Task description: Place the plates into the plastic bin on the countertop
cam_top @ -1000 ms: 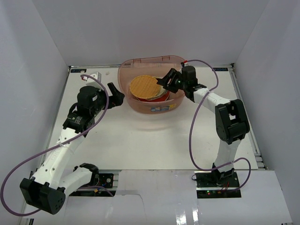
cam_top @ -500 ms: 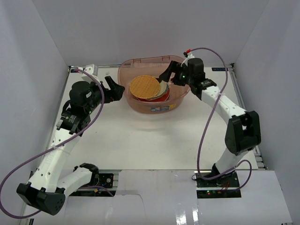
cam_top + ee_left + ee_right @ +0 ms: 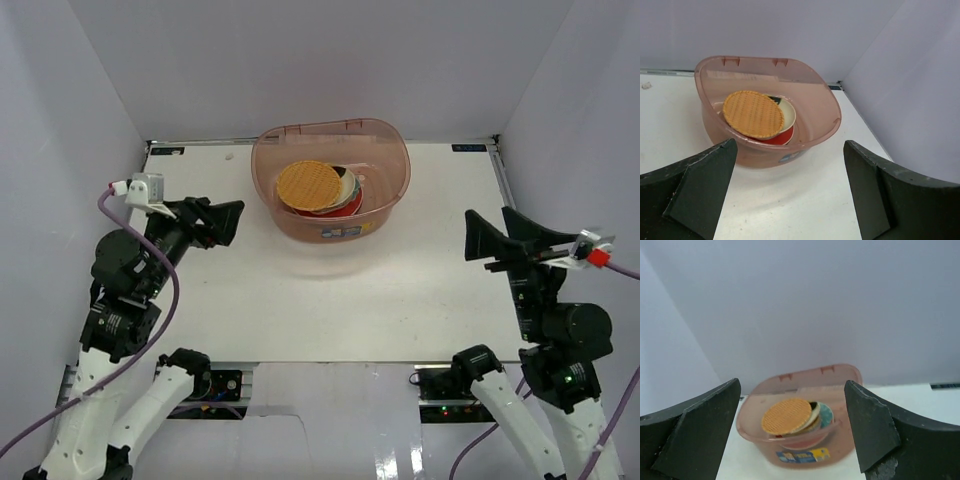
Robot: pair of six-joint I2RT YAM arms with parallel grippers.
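The plastic bin stands at the back middle of the white countertop. A stack of plates lies inside it, the orange woven plate on top of cream, teal and red ones. The bin and orange plate also show in the left wrist view, and the bin and plate in the right wrist view. My left gripper is open and empty, left of the bin. My right gripper is open and empty, to the bin's right and nearer.
White walls close in the countertop on three sides. The bin carries a blue and yellow label on its front wall. Both arm bases sit at the near edge.
Both arms have pulled back from the bin and risen. The right gripper left the bin's right rim; the left gripper left its left side. The plates have not moved.
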